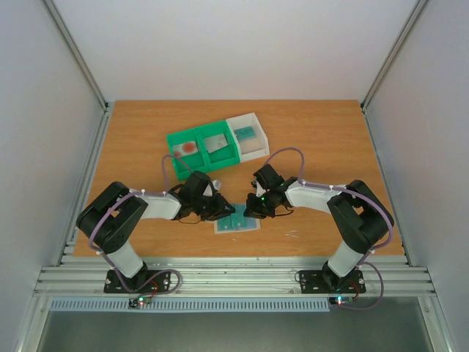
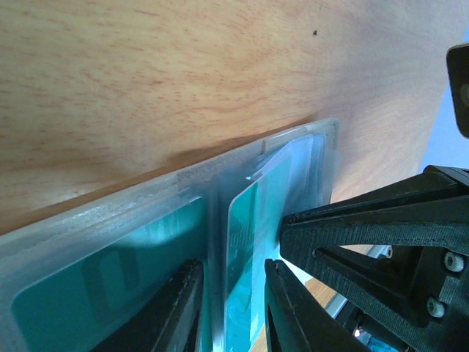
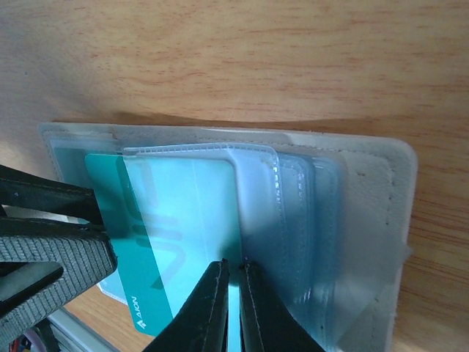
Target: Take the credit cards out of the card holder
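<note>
Anchoring is apparently being handled by the left gripper (image 2: 233,268), jaws narrow, astride a clear pocket seam of the card holder (image 1: 237,222); whether it is being clamped cannot be told. The holder is lying open on the table (image 1: 322,147) between the two grippers. A teal card (image 3: 146,293), partly out of its pocket, has its covered edge under the right gripper (image 3: 234,265), jaws almost closed, on the clear pocket.
</note>
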`<move>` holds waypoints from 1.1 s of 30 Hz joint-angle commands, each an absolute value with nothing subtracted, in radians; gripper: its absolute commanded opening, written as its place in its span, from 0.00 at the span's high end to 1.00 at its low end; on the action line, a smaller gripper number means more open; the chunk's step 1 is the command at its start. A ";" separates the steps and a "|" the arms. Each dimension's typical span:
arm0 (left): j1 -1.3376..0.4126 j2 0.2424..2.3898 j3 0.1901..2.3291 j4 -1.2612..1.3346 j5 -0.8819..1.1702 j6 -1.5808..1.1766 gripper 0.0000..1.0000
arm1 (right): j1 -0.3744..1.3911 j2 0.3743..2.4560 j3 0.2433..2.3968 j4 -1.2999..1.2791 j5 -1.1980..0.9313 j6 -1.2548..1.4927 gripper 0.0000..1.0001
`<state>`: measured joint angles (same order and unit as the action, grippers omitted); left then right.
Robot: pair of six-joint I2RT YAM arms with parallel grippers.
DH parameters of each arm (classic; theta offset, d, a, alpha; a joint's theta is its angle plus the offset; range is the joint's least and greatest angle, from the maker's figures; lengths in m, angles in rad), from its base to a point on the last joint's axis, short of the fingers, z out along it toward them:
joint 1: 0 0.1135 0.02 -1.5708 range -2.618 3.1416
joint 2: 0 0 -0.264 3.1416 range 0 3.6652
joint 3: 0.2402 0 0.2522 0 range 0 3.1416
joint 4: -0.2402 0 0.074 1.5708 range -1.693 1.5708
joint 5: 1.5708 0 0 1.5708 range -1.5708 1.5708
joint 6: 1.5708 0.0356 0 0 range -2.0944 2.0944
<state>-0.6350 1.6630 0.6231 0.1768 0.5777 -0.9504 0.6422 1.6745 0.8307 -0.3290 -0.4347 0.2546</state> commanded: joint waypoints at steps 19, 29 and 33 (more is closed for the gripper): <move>-0.625 1.568 0.639 0.038 0.537 -0.864 1.00 | 0.643 1.580 0.813 -0.366 -0.385 0.201 0.89; -0.599 1.435 0.670 -0.153 0.448 -0.802 0.99 | 0.640 1.449 0.832 -0.412 -0.350 0.130 0.87; -0.595 1.411 0.677 -0.176 0.446 -0.800 1.00 | 0.641 1.429 0.845 -0.429 -0.353 0.127 0.87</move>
